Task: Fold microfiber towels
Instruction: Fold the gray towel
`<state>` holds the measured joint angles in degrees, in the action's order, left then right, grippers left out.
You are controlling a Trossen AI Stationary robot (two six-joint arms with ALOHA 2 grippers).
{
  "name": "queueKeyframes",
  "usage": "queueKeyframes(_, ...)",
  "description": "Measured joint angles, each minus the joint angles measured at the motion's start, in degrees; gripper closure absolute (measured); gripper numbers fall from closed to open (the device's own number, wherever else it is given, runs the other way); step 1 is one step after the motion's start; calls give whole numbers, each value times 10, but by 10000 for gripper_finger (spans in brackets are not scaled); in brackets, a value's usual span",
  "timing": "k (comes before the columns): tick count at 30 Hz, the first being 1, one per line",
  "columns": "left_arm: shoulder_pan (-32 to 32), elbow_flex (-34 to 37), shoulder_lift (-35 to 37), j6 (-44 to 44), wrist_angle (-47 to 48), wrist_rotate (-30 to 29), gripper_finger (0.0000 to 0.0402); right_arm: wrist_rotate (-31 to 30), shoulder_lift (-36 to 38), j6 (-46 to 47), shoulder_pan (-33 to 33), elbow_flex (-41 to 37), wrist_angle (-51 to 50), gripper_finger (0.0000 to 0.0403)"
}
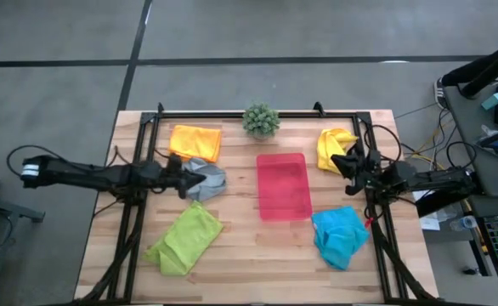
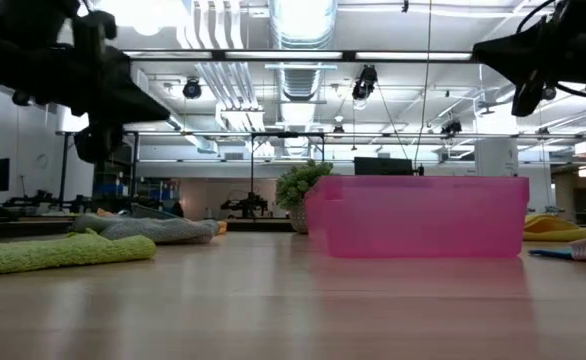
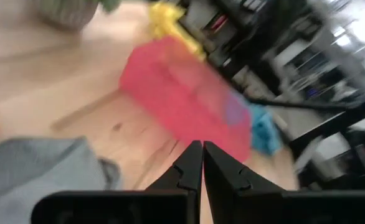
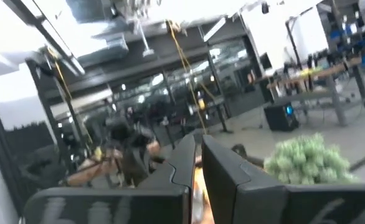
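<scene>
High view: wooden table [image 1: 240, 255] on grey floor [image 1: 62, 34] (both grippers [image 1: 183, 178] [image 1: 344, 163] closed, empty), five towels [image 1: 186, 239] scattered.

looks like a robotics lab or workshop, open ceiling with exposed ducts [image 2: 303, 35] and pipes, strip lights, concrete floor [image 1: 232, 30], wooden table [image 1: 240, 255] on a black frame, workbenches [image 4: 319, 81], monitors and loose cables [image 1: 440, 127] all around

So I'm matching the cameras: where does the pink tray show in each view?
High view: pink tray at table centre, below the potted plant.
Low view: right of centre, plant behind its left end.
Left wrist view: centre.
Right wrist view: not in it; plant only.
</scene>
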<state>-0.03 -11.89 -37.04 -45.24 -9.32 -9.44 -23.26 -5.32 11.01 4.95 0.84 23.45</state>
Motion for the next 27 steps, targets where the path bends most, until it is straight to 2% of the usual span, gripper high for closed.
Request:
queueKeyframes(6,0,-50,-66,-9,24,29,402,-1,-20,-47,0,1,73,381)
queueKeyframes(11,0,-83,-114,-6,44,31,402,-10,-58,-66,-1,31,73,380)
queueKeyframes(15,0,-113,-141,-12,97,41,402,-10,-114,-99,-1,75,68,380)
queueKeyframes(19,0,-155,-162,-30,195,42,402,-10,-172,-132,-1,123,55,380)
queueKeyframes(27,0,-229,-195,-69,455,44,402,-10,-274,-128,-1,231,-42,380)
